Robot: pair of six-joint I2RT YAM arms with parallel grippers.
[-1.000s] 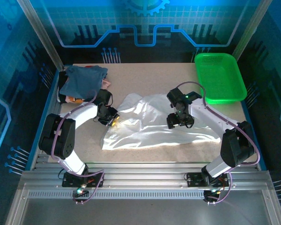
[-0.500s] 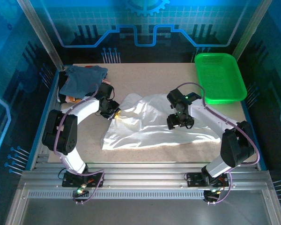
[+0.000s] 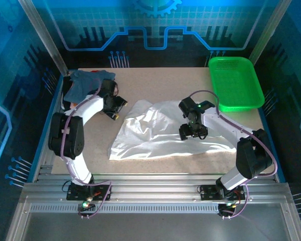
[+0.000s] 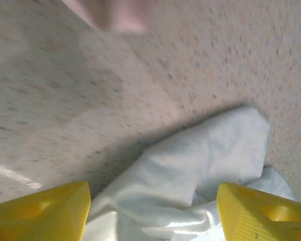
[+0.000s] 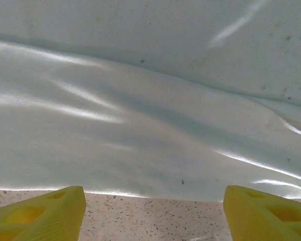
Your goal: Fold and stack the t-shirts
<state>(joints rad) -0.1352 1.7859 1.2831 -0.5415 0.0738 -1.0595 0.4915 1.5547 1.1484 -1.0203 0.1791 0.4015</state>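
Observation:
A large white t-shirt [image 3: 155, 133] lies crumpled and partly spread in the middle of the table. Its upper-left corner [image 4: 190, 170] rests on the table just below my left gripper [image 3: 116, 109], which is open, its yellow fingertips [image 4: 40, 211] wide apart and holding nothing. My right gripper [image 3: 192, 132] hovers open over the shirt's right half, close above smooth white cloth [image 5: 150, 125], at the cloth's edge where bare table shows. Folded t-shirts [image 3: 88, 83], slate-blue on top with pink and orange beneath, are stacked at the back left. A pink patch [image 4: 115, 12] shows at the top of the left wrist view.
A green mesh basket [image 3: 236, 83] stands at the back right corner. The speckled table [image 3: 155, 85] is bare between the stack and the basket. A raised blue rim [image 3: 52, 113] runs along the left side.
My left gripper has moved back, toward the folded stack, and opened, letting go of the white shirt's corner. The right arm has stayed put.

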